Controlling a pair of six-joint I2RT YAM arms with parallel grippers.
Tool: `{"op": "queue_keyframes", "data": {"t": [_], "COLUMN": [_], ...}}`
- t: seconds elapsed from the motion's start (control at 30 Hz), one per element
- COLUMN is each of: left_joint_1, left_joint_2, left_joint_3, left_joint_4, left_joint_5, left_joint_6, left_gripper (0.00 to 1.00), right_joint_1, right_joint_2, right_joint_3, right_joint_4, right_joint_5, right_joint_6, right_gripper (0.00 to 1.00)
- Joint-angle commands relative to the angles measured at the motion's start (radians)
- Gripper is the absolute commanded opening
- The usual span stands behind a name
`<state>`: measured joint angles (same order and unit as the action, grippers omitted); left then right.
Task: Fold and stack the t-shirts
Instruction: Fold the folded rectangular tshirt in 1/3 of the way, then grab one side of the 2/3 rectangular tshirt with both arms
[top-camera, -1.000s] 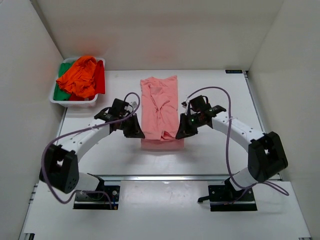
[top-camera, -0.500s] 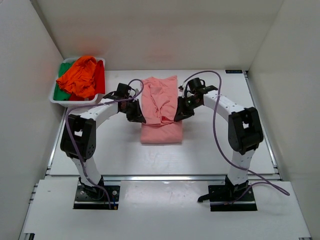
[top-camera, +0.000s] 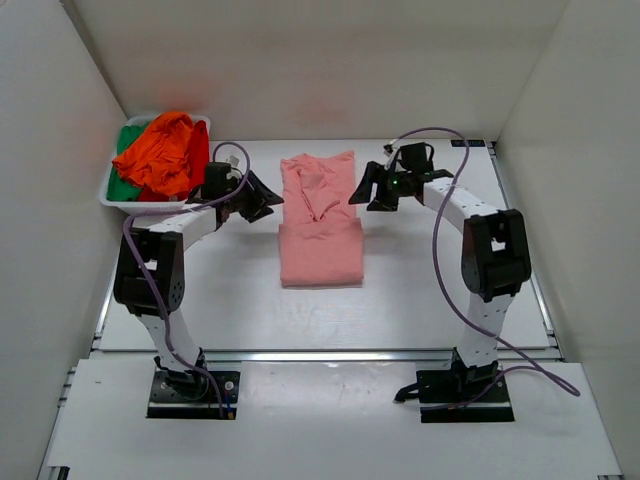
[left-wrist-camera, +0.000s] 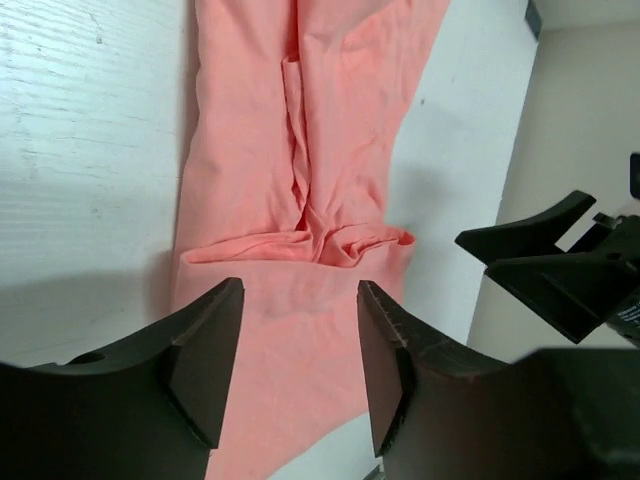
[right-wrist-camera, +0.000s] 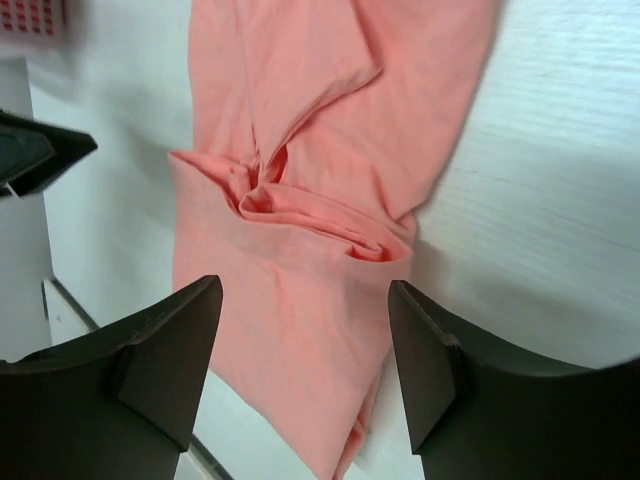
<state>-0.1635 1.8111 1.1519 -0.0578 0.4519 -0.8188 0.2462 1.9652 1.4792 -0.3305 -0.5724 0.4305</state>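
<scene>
Your left arm stands upright from its base to the elbow, then the forearm reaches away and inward. That puts your left gripper (top-camera: 262, 197) just off the left edge of the salmon-pink t-shirt (top-camera: 320, 250), fingers pointing at the cloth. Your right arm mirrors it, with your right gripper (top-camera: 362, 190) just off the shirt's right edge, facing the left one.

Both sets of jaws stand wide apart with nothing between them. The wrist views show this for the left gripper (left-wrist-camera: 298, 300) and the right gripper (right-wrist-camera: 305, 300).

The shirt lies flat on the table (top-camera: 430, 290) between your two grippers. Its smooth near half is doubled over, with a rumpled fold edge about level with your fingertips.

Behind your left wrist, on the outer side, the white tray (top-camera: 140, 207) holds the orange t-shirt (top-camera: 165, 150), red t-shirt (top-camera: 200, 155) and green t-shirt (top-camera: 122, 185) in a heap.
</scene>
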Motion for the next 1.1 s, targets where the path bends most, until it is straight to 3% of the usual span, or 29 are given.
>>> {"op": "queue_keyframes", "data": {"t": [0.0,0.13,0.27,0.4,0.5,0.63,0.87,1.07], "left_joint_1": [-0.004,-0.05,-0.146,-0.225,-0.255,-0.274,-0.312,-0.357], "left_joint_2": [-0.104,-0.194,-0.378,-0.516,-0.568,-0.588,-0.469,-0.414], "left_joint_3": [-0.04,-0.11,-0.317,-0.542,-0.616,-0.641,-0.62,-0.638], "left_joint_4": [0.146,-0.103,-0.209,-0.136,-0.074,-0.034,0.048,0.137], "left_joint_5": [-0.004,0.002,-0.155,-0.261,-0.329,-0.416,-0.418,-0.447], "left_joint_6": [-0.099,0.084,0.173,0.075,0.017,-0.026,-0.082,-0.17], "left_gripper": [0.61,0.65,0.71,0.77,0.79,0.79,0.75,0.73], "right_joint_1": [-0.016,0.008,0.095,0.194,0.255,0.28,0.266,0.262], "right_joint_2": [-0.123,-0.242,-0.399,-0.48,-0.525,-0.532,-0.503,-0.448], "right_joint_3": [-0.037,-0.164,-0.397,-0.58,-0.66,-0.717,-0.76,-0.772], "right_joint_4": [0.128,0.007,-0.04,-0.003,0.045,0.117,0.231,0.317], "right_joint_5": [0.051,0.109,0.257,0.338,0.396,0.439,0.398,0.387], "right_joint_6": [0.05,-0.009,0.005,0.108,0.191,0.263,0.352,0.401], "right_gripper": [0.65,0.66,0.62,0.66,0.7,0.7,0.6,0.57]}}
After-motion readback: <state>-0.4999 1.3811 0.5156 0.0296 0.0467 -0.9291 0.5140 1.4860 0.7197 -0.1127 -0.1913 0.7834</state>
